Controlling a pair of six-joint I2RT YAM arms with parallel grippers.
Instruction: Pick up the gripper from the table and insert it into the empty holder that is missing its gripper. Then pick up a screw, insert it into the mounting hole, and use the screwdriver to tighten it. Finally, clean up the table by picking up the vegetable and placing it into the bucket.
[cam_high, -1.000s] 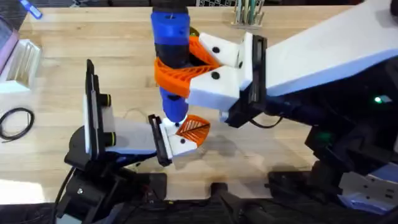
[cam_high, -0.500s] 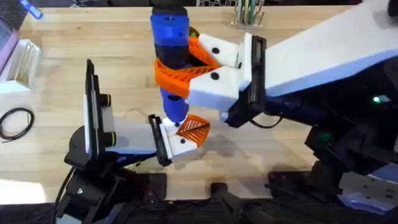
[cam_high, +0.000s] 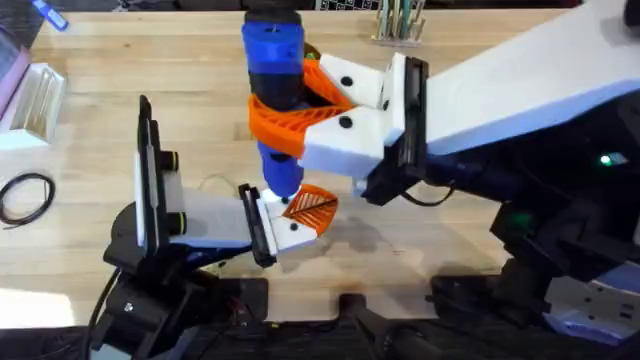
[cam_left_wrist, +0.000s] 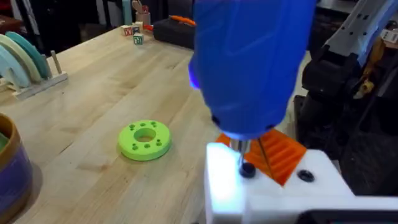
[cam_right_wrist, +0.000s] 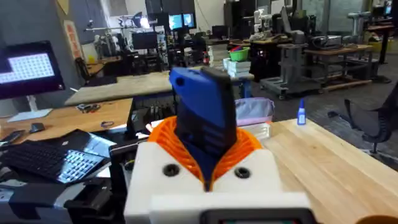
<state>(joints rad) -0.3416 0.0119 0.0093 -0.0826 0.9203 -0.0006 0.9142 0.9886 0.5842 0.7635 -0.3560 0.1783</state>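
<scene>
Left hand (cam_high: 285, 222) sits low at the near edge of the counter (cam_high: 450, 200), clamped on nothing; the holder (cam_high: 292, 232) is part of the hand itself, a white block with the gripper (cam_high: 312, 205) seated on it as an orange ribbed wedge. In the left wrist view the holder (cam_left_wrist: 273, 186) shows dark screw heads, and the screwdriver bit comes down onto one of them, right beside the orange gripper (cam_left_wrist: 283, 152). Right hand (cam_high: 300, 110) reaches in from the right side and is clamped on the screwdriver (cam_high: 274, 75); its orange pads wrap the blue body, tool held upright, bit pointing down at the holder. Right wrist view shows the same grip: blue screwdriver (cam_right_wrist: 205, 118) squeezed between the orange pads. Farther out on the counter, the left wrist view shows a green disc with holes (cam_left_wrist: 145, 139) lying flat, and the bucket (cam_left_wrist: 12, 168) at the frame edge, blue wall and tan rim. Beyond that, a rack of plates (cam_left_wrist: 25, 62) near the far side. Cannot tell where the vegetable is
</scene>
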